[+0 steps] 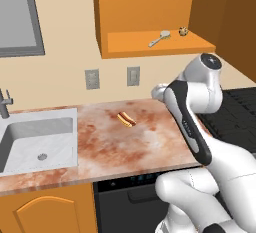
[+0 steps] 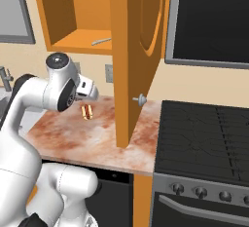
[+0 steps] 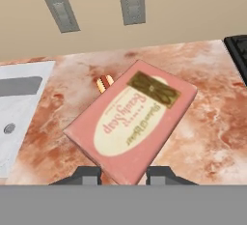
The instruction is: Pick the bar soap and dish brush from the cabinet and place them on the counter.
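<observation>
In the hand view my gripper (image 3: 123, 173) is shut on the bar soap (image 3: 132, 122), a flat pink block with a cream oval label. The soap hangs tilted above the counter (image 3: 202, 122), well clear of it. From the left base view the hand (image 1: 160, 92) sits over the counter (image 1: 150, 147) right of centre, hidden partly by the arm. The dish brush (image 1: 159, 38), pale with a round head, lies on the shelf of the open cabinet (image 1: 130, 7). It shows as a thin pale stick (image 2: 101, 41) in the right base view.
A hot dog (image 1: 126, 119) lies mid-counter, just beyond the soap (image 3: 103, 83). A small speckled round item (image 1: 183, 31) sits right of the brush. The open cabinet door (image 2: 133, 50) juts out over the counter. White sink (image 1: 40, 139) at left, black stovetop (image 2: 209, 133) at right.
</observation>
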